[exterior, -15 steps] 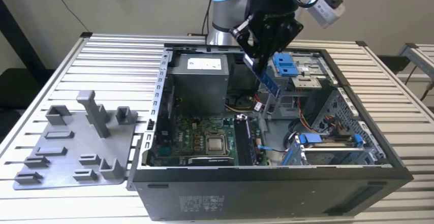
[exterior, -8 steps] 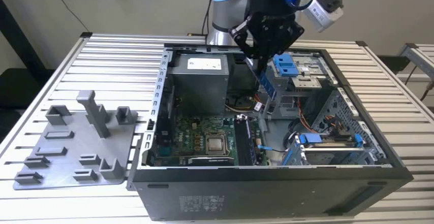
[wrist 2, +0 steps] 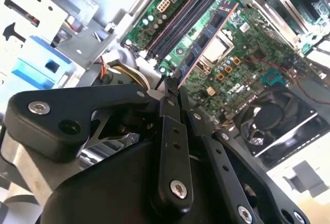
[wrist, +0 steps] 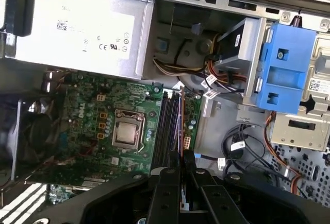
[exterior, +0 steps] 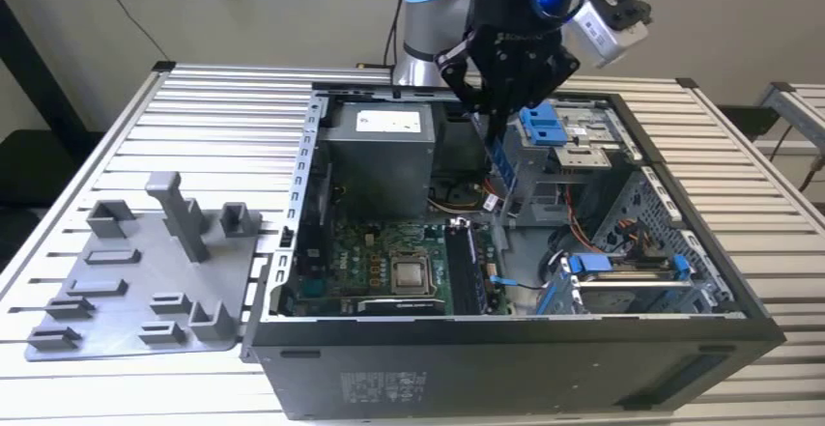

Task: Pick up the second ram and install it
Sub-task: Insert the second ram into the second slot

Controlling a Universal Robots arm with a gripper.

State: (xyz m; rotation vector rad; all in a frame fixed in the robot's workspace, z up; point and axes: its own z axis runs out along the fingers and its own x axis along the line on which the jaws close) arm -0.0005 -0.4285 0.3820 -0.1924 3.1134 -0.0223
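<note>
The claw [exterior: 497,115] is clamped on the second ram [exterior: 501,170], which hangs upright above the open case [exterior: 516,349]. From the exterior view's left lie the processor [exterior: 412,273], then the memory slots [exterior: 467,267]. Seating well, I judge, needs the edge parallel to a slot and even pressure.

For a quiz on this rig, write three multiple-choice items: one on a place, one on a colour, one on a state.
1. The tray lies:
A) beside the case, on the exterior view's left
B) inside the case
C) beside the case, on the exterior view's right

2. The drive bracket is:
A) red
B) blue
C) yellow

3. The gripper is:
A) open and empty
B) shut on a cable
C) shut on the ram

Answers:
1 A, the tray sits outside the case on that side.
2 B, its plastic is plainly blue.
3 C, the ram hangs clamped in it.
</note>
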